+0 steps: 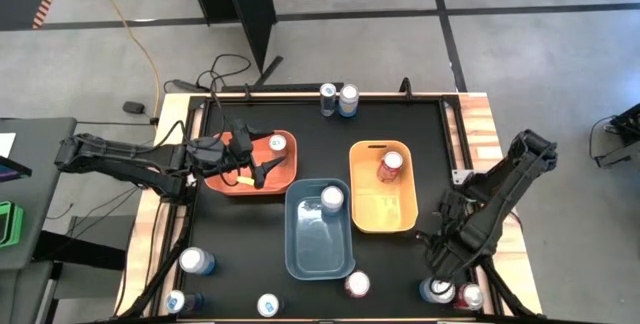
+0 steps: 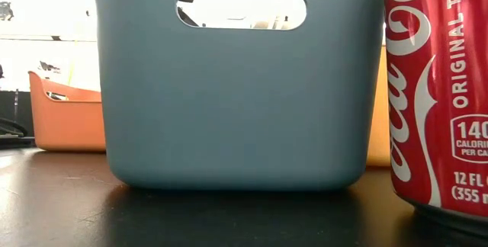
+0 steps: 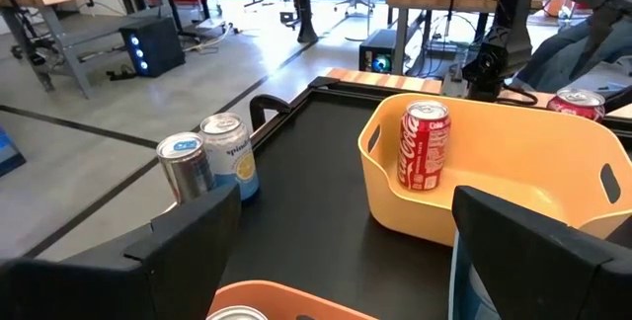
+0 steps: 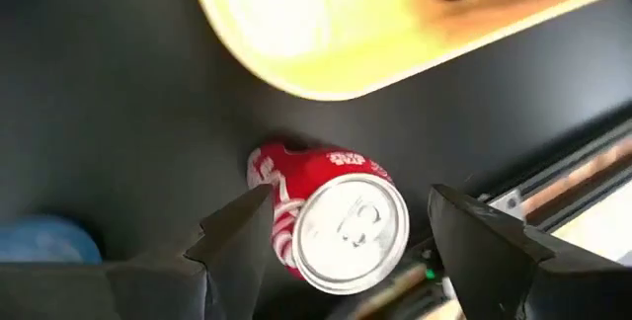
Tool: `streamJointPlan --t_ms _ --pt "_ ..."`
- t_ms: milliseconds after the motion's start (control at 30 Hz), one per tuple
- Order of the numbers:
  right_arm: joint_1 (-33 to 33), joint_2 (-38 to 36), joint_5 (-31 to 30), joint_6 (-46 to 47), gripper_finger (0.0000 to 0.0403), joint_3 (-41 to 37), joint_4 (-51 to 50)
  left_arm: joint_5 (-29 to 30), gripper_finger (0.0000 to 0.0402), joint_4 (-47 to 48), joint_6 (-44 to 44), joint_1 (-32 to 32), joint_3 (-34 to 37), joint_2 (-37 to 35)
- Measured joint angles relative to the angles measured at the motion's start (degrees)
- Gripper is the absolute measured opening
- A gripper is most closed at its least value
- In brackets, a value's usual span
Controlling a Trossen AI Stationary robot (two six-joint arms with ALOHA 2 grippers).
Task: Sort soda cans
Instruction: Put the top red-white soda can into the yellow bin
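Observation:
My right gripper (image 1: 445, 269) hangs open near the table's near right corner, pointing steeply down. A red soda can (image 4: 346, 223) with a silver top stands upright on the table below it, between the two fingers in the right wrist view and clear of them. This can (image 1: 470, 296) has a bluish can (image 1: 437, 290) beside it. My left gripper (image 1: 255, 169) is open and empty above the orange bin (image 1: 290, 179), which holds one can (image 1: 277, 143). The blue bin (image 1: 318, 254) holds a can (image 1: 332, 198). The yellow bin (image 1: 383, 219) holds a red can (image 3: 425, 145).
Two cans (image 1: 338, 97) stand at the table's far edge. Another red can (image 1: 357, 284) and three silver-topped cans (image 1: 195, 260) stand along the near edge. The low view shows the blue bin's wall (image 2: 236, 87) and a red can (image 2: 442, 94) close up. A raised rail (image 4: 583, 177) borders the table's right side.

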State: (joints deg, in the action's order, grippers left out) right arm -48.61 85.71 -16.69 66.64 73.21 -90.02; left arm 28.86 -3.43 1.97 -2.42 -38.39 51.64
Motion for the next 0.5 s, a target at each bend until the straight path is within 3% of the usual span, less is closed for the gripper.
streamJointPlan --t_ms 233,500 --pt "2.36 -2.96 2.49 -9.50 0.0298 0.00 -0.01 0.00 0.0366 0.09 -0.01 -0.01 0.00 0.00" --pt "2.26 -5.38 3.17 -10.01 0.0359 -0.28 0.06 -0.02 0.0366 0.31 0.36 0.00 0.00 0.00"
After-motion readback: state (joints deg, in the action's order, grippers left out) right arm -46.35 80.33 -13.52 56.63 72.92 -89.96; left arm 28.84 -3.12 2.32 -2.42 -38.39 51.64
